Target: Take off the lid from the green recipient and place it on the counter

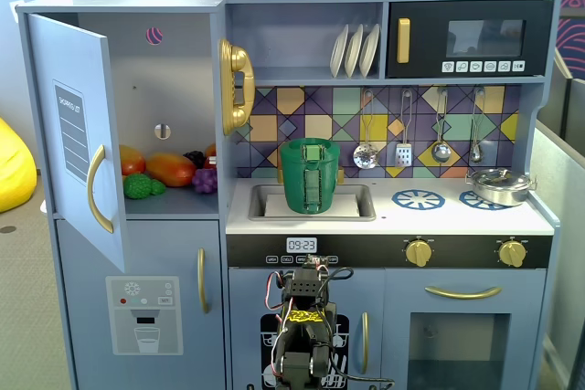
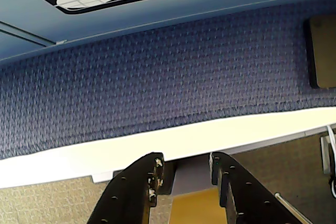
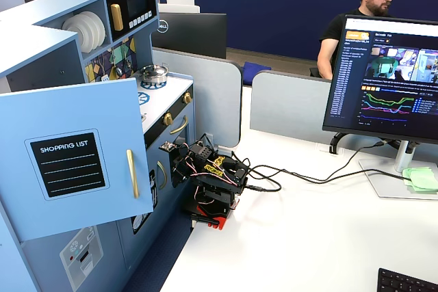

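**A:** Where is your tool now?

**B:** Folded low against the front of the toy kitchen, well under the counter. In the wrist view its two fingers stand a little apart with nothing between them, looking at the blue mat and the cabinet front, not at the pot.

**A:** And the pot?

**B:** The pot stands upright in the sink, almost straight above your tool and further back, in a fixed view. Its ribbed strip faces you. The lid seems to sit at the mouth, but you can't make out its handle from here.

**A:** So which way do you go?

**B:** Up first, I'd say, then forward over the counter edge, so you come down on the lid from above. The pot's axis is vertical, so the lift should follow it. The pan sits well off to the right of that line, out of your way
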Motion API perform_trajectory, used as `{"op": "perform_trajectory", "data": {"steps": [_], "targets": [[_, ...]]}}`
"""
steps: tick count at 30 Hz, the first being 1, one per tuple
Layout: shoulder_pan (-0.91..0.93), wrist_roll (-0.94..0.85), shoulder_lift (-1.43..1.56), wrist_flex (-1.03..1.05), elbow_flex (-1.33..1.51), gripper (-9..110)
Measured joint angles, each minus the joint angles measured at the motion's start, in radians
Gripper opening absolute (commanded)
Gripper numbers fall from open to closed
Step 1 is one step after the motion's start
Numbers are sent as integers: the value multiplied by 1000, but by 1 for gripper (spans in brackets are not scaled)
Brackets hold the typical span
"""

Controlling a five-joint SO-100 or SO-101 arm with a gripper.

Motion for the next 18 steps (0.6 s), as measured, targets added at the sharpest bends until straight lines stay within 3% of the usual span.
{"op": "perform_trajectory", "data": {"steps": [14, 18], "targets": [[2, 0, 0, -6, 0, 0], [25, 18, -35, -137, -29, 3]]}}
